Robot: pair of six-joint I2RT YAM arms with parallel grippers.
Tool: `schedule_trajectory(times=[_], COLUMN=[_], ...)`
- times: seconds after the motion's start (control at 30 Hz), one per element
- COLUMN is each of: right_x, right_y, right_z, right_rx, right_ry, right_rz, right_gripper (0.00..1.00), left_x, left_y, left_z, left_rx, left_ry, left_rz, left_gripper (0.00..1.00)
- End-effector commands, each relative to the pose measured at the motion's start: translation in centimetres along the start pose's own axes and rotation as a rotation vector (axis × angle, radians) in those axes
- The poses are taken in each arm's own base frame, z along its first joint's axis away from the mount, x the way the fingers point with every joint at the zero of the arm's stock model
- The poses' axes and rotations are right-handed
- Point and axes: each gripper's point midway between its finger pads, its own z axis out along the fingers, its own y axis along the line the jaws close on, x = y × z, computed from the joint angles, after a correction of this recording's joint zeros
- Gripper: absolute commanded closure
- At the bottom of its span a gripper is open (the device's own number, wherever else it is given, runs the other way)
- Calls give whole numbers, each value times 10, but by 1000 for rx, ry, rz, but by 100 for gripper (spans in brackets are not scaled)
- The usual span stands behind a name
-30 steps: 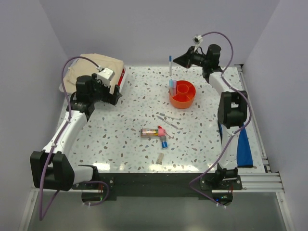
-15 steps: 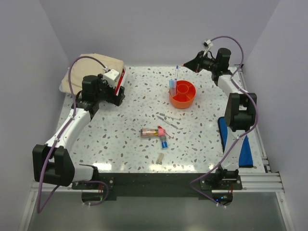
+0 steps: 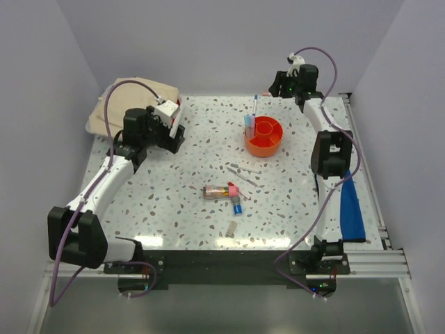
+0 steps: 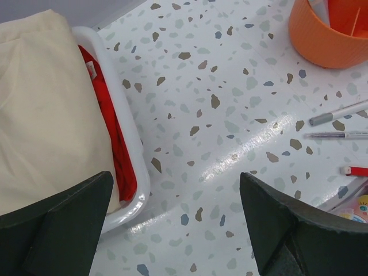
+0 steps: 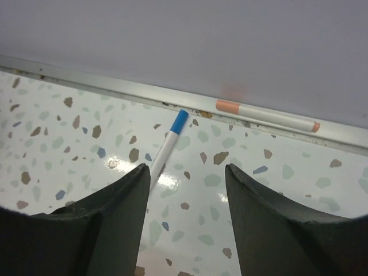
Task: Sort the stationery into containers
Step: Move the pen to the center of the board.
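Hovering parted and empty, the right gripper has the blue-tipped pen lying just ahead of its fingertips, apparently short of the orange tub, while the left gripper gapes idle.

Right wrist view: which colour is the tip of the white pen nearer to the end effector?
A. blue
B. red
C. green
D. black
A: the white pen ends in a blue cap, while the other pen, along the rail, has peach-orange ends.
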Motion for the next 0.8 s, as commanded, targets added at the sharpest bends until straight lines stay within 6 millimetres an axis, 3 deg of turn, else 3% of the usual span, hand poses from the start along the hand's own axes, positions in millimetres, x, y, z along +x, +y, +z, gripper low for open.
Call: schedule_trajectory(times=[0.0, 0.03, 0.07, 0.3, 0.53, 0.6, 0.77], right_x=[-2, 18, 10, 26, 49, 52, 53], right_y=[-1, -3, 1, -1, 31, 30, 48], right_z=[14, 25, 27, 45, 70, 75, 84], right_rx=[92, 88, 83, 90, 93, 145, 173], right_ry=[15, 54, 35, 29, 38, 29, 4], right_rz=[-22, -10, -8, 16, -22, -32, -61], right_gripper=[42, 42, 42, 45, 48, 48, 50], left_x=[-15, -15, -15, -11, -4, -1, 3], left_y=[-5, -5, -5, -16, -21, -23, -24], left_z=[7, 8, 9, 13, 17, 18, 17], left_rx=[1, 3, 3, 31, 40, 44, 41], left_ry=[-41, -39, -38, -19, 1, 5, 8], left_rz=[25, 22, 20, 27, 18, 15, 0], left_gripper=[3, 3, 3, 3, 3, 3, 3])
